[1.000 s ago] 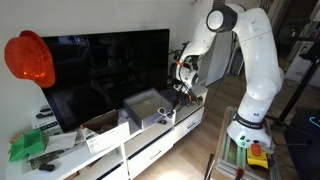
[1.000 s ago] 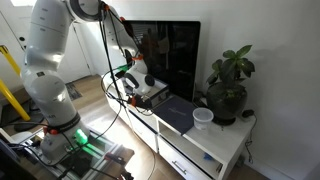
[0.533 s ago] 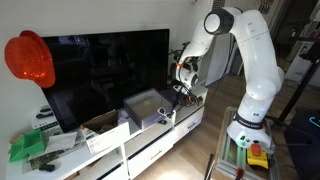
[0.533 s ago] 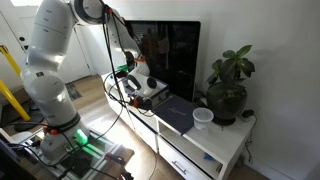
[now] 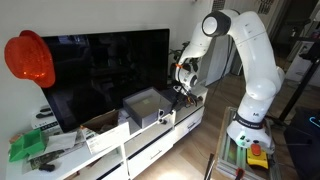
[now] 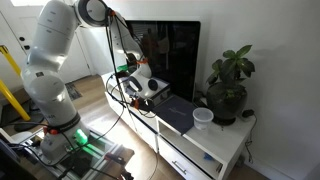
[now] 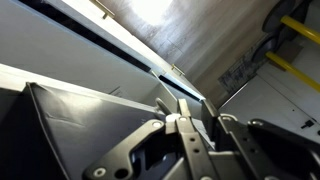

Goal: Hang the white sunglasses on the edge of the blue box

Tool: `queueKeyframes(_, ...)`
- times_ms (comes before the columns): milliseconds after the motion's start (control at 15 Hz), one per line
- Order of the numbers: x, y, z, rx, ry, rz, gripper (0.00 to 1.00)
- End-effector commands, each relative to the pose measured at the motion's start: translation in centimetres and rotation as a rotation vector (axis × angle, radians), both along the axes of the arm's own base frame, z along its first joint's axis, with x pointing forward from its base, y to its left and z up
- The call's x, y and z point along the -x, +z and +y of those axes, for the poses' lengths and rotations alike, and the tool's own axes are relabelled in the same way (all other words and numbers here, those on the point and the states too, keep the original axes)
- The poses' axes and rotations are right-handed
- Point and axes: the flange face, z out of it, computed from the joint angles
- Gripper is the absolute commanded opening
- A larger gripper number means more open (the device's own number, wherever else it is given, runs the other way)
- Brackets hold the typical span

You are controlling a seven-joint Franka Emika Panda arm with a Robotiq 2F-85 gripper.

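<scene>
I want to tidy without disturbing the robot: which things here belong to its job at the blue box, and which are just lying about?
For the job: gripper, blue box; the sunglasses are too small to make out.
Lying about: TV, plant, white cup, red hat.

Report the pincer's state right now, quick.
Pincer: slightly open, with its fingertips a little apart in the wrist view. Whether anything is between them cannot be told.
</scene>
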Motion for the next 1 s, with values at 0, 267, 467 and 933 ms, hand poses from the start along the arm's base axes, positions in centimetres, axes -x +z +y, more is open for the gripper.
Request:
queueKeyframes(0,-0.5,-1.3,-0.5,-0.009,-0.051,-0.006,0.48)
queueKeyframes(267,-0.7,-1.7,-0.6,-0.019,-0.071,-0.004,0.76)
queueKeyframes(467,-0.8,-1.3,-0.4,-0.030,-0.080,0.002,0.96)
queueKeyframes(933,0.2,0.5,0.7,-0.008,-0.106,0.094,1.00)
